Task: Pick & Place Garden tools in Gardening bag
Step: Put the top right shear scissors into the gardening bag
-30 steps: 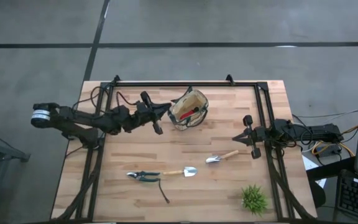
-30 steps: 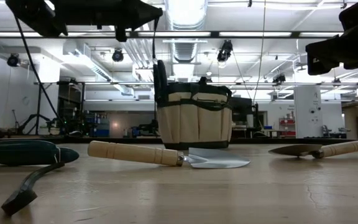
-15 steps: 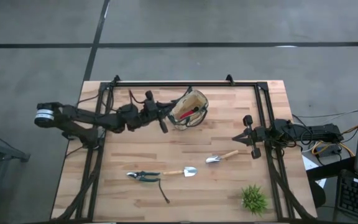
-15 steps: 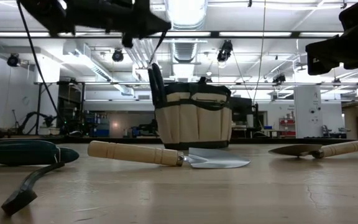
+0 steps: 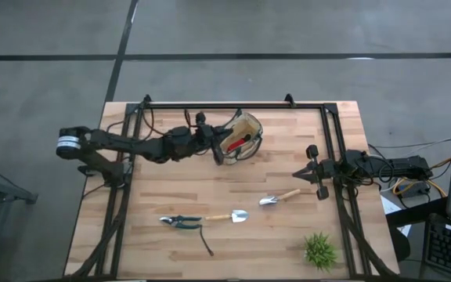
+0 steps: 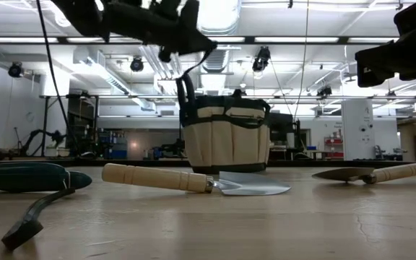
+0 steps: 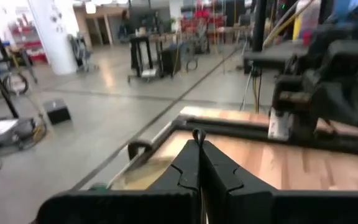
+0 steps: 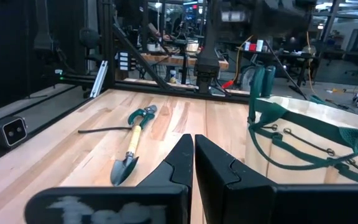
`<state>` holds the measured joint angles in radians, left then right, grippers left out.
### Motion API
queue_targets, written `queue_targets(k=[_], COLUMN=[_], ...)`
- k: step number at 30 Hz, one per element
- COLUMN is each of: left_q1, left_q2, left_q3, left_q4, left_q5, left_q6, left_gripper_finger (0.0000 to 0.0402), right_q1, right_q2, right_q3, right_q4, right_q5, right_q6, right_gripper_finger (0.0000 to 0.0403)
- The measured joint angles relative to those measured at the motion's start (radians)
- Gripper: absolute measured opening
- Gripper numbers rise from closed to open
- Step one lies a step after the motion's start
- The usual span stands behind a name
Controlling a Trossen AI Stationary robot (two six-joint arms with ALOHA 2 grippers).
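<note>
The tan gardening bag (image 5: 245, 125) stands upright at the table's far middle, with a small red item (image 5: 237, 144) inside. It also shows in the low view (image 6: 226, 137). My left gripper (image 5: 216, 151) is shut above the bag's left rim, on the bag's dark looped handle (image 6: 184, 90). Two trowels (image 5: 280, 197) (image 5: 229, 216) and the green-handled pruners (image 5: 180, 222) lie flat on the table nearer the front. My right gripper (image 5: 318, 174) is shut and empty near the right edge. My left gripper (image 6: 192, 45) holds the top of the bag's handle loop (image 6: 191, 66), a thin dark strap that rises from the bag's left side to the fingers. The shut fingers come from the table's left, slanting down. The strap slants, and the bag stands on the table.
A dark strap (image 5: 207, 244) lies by the pruners. A green spiky plant (image 5: 319, 251) stands at the front right. A dark frame (image 5: 233, 105) runs along the table's far and side edges. Bare wood lies between the bag and the trowels.
My left gripper has gone toward the table's right edge, from beside the bag to over its left rim, still shut. The handle strap, upright a second ago, now slants toward the right. The bag stays where it was.
</note>
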<state>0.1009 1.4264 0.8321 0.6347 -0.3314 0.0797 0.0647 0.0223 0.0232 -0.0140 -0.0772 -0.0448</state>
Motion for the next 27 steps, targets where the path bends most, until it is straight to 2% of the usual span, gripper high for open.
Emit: queue_targets(k=[3, 8, 13, 21, 27], left_q1=[0.01, 0.038, 0.042, 0.044, 0.045], left_q2=[-0.006, -0.012, 0.03, 0.066, 0.028], left_q3=[0.032, 0.08, 0.057, 0.054, 0.079], left_q4=[0.034, -0.05, -0.126, -0.123, -0.165], left_q5=[0.002, 0.019, 0.035, 0.071, 0.088], left_q6=[0.025, 0.002, -0.05, -0.101, -0.092], left_gripper_finger=[0.0003, 0.0003, 0.0003, 0.0003, 0.0029], right_q1=[0.0, 0.0, 0.0, 0.0, 0.0], right_q2=[0.0, 0.0, 0.0, 0.0, 0.0], right_q3=[0.0, 0.0, 0.0, 0.0, 0.0], right_q4=[0.0, 0.0, 0.0, 0.0, 0.0], right_q5=[0.0, 0.0, 0.0, 0.0, 0.0], right_q6=[0.0, 0.0, 0.0, 0.0, 0.0], right_gripper_finger=[0.0008, 0.0008, 0.0008, 0.0008, 0.0008])
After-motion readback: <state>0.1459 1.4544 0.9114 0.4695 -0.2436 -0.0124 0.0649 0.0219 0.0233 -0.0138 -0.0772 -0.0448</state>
